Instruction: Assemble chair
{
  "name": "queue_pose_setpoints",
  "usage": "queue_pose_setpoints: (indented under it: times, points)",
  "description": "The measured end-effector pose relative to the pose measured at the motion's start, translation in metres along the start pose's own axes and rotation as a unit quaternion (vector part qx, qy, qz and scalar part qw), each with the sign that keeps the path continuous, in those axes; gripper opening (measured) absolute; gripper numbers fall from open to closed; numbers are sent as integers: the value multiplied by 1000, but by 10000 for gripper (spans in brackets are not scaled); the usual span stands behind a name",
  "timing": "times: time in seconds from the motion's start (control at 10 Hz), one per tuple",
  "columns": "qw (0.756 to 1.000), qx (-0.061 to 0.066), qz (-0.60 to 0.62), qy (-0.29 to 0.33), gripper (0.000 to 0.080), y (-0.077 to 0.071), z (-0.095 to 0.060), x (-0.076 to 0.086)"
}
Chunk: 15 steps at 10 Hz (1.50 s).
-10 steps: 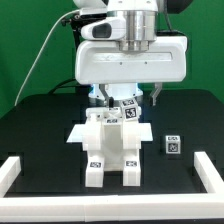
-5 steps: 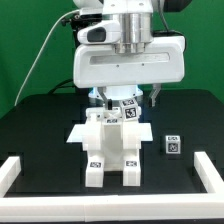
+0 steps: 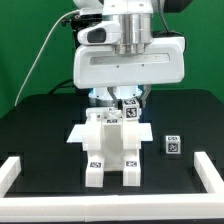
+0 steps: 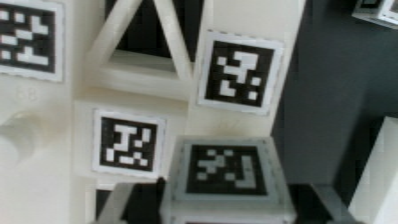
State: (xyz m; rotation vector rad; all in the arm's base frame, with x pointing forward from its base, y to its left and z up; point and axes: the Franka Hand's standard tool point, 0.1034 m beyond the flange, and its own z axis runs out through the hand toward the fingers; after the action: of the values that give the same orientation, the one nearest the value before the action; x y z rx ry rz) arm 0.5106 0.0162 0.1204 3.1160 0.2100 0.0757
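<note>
Black table [image 3: 40, 125], green backdrop: part-built chair [image 3: 110, 150] stands mid-table, gripper [image 3: 121, 99] just over its top, jaws closed on a small tagged block; prob. light, stiff, slick plastic, so pinch flat panel edges.

Exterior view: the arm's [image 3: 130, 58] wide housing is above the gripper's jaws, which are closed on a small tagged block. The arm's top is cut off by the frame edge. The far end of the chair [image 3: 110, 145] shows below that housing. The tags on the chair and on the small loose block [image 3: 172, 144] are too small for me to read.

Wrist view: the tagged white panels [image 4: 178, 110] are partly cut off, so I cannot tell which parts they are. A white piece [image 4: 381, 150] is mostly out of frame.
</note>
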Motion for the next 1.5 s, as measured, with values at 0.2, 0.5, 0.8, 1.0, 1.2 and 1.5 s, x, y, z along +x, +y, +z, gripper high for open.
queue_pose_setpoints:
  times: [0.2, 0.5, 0.8, 1.0, 1.2, 1.5]
  points:
    - [1000, 0, 12, 0, 282, 0, 0, 0]
    - [987, 7, 159, 13, 282, 1, 0, 2]
    - [950, 14, 311, 17, 284, 0, 1, 3]
    - [928, 23, 371, 17, 284, 0, 1, 4]
    - [905, 26, 425, 15, 284, -1, 1, 4]
    - [821, 32, 570, 6, 284, -4, 1, 4]
